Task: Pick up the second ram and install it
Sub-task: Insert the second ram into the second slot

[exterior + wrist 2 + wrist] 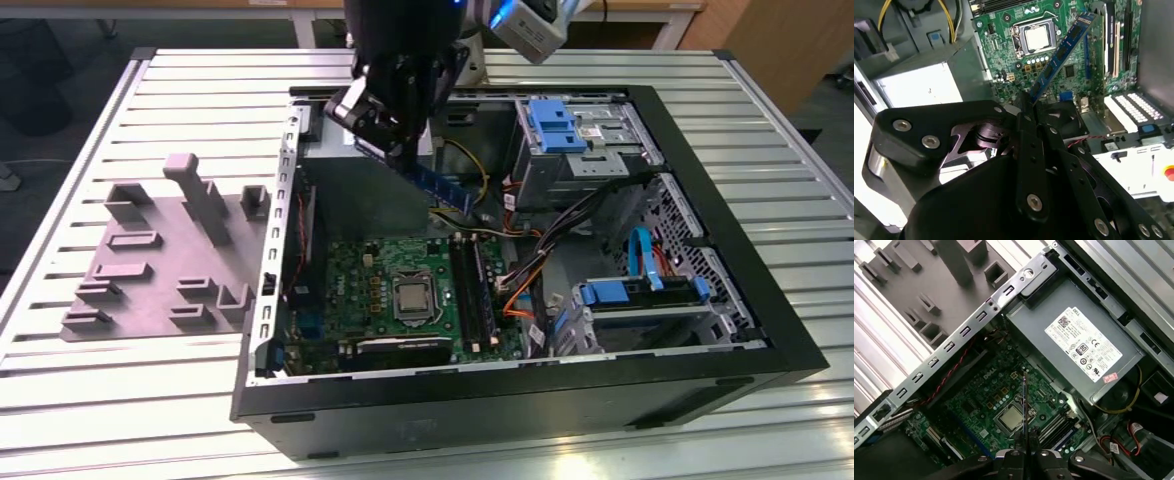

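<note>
Gripping the second ram (438, 185) by its upper end with the tool (398, 152), closed tight on the thin stick. Held in the air inside the open computer case (534, 410), slanted, with the free end pointing down and toward the exterior view's right. Poised above the motherboard (350, 290) and apart from it, not seated in the long black memory slots (467, 285) that lie just beside the processor socket (414, 300).

Shown in the second wrist view as a blue ram (1064, 50) with a row of dark chips, reaching out from the tool (1030, 106) across the green motherboard (1004, 30), free end near the processor socket (1036, 37).

Shown in the first wrist view edge-on, as a thin dark ram (1024, 400) rising from the tool (1025, 440), with the processor socket (1011, 417) just beside it and the grey power supply (1079, 340) farther off.

Placed on the slatted tabletop (134, 400), at the exterior view's left of the case: a grey holder (147, 260) with upright posts. Fitted at the exterior view's right inside the case: blue drive cages (561, 125) and a bundle of cables (534, 270).
</note>
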Controlling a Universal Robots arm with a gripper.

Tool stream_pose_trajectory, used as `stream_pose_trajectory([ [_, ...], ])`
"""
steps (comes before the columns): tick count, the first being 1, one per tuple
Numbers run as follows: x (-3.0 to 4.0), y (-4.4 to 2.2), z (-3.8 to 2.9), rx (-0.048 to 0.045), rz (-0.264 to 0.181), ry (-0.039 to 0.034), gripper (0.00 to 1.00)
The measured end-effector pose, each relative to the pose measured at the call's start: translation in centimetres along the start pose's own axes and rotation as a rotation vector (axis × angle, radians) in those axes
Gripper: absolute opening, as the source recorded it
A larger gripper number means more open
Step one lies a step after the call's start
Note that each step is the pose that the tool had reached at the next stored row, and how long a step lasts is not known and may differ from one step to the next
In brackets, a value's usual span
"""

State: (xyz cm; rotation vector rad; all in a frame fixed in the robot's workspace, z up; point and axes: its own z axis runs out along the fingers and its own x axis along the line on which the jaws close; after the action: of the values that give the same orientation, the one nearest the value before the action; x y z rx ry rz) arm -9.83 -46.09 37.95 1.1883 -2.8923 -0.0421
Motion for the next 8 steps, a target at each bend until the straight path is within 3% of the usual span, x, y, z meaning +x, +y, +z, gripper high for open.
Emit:
stream_pose_trajectory([
  [5, 0.00, 0.00, 0.09, -0.0001, 0.088, -0.0025, 0.14],
  [6, 0.00, 0.00, 0.12, -0.0002, 0.133, -0.0038, 0.14],
  [8, 0.00, 0.00, 0.13, -0.0002, 0.133, -0.0039, 0.14],
])
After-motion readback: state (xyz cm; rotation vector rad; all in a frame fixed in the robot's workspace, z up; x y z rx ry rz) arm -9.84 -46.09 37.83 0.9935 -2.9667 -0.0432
